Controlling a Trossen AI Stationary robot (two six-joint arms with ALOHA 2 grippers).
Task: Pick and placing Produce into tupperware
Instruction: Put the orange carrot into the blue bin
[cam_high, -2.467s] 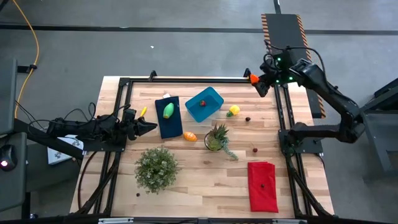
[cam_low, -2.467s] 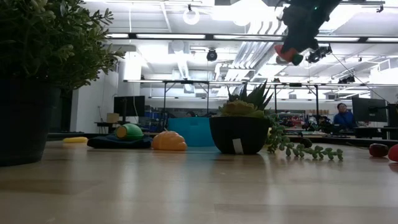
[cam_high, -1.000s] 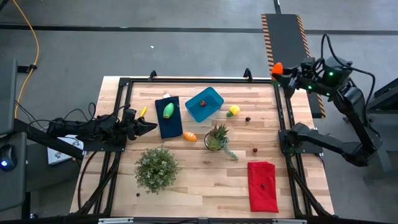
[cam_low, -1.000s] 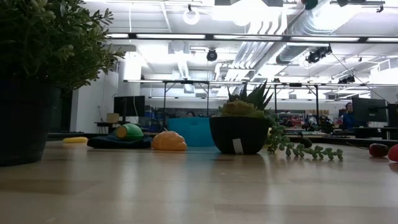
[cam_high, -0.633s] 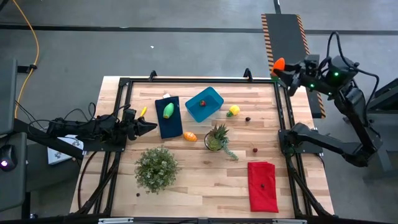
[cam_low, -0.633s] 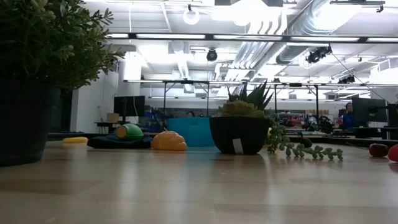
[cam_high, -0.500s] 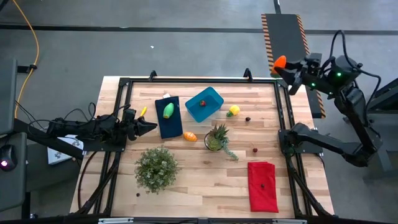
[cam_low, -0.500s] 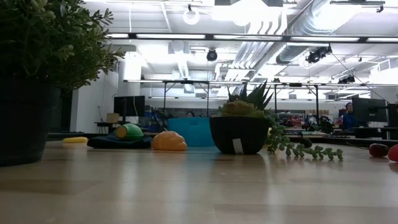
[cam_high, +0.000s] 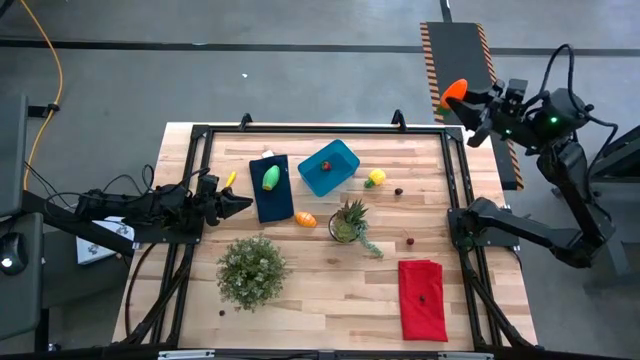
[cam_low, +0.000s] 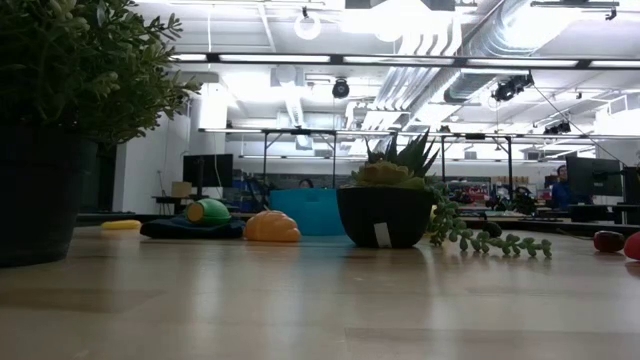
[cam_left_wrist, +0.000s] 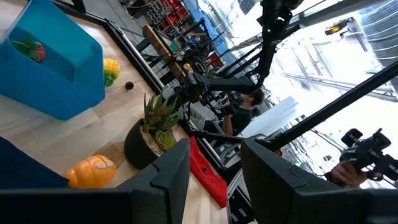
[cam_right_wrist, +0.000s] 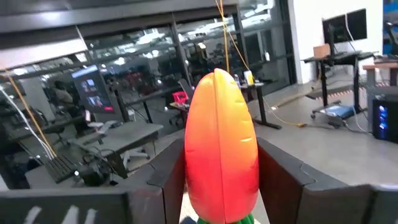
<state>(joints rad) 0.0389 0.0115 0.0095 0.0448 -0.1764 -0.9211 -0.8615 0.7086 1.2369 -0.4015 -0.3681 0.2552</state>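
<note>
One carrot (cam_high: 455, 90) sits clamped in the right pincer (cam_high: 468, 100), way out past the blue tub (cam_high: 328, 166); left pincer (cam_high: 240, 203) idles empty and parted at the table's left edge.

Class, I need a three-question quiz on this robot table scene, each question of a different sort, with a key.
1. True or false: the right end effector holds the orange carrot directly above the blue tub.
2. Multiple choice: the green oval lies on (A) the red cloth, (B) the dark blue cloth, (C) bare wood.
3. Fill in: the left end effector waits low at the table's ____ edge, holding nothing.

Key
1. False: it is beyond the table's far right corner.
2. B, the dark blue cloth.
3. Left.
</note>
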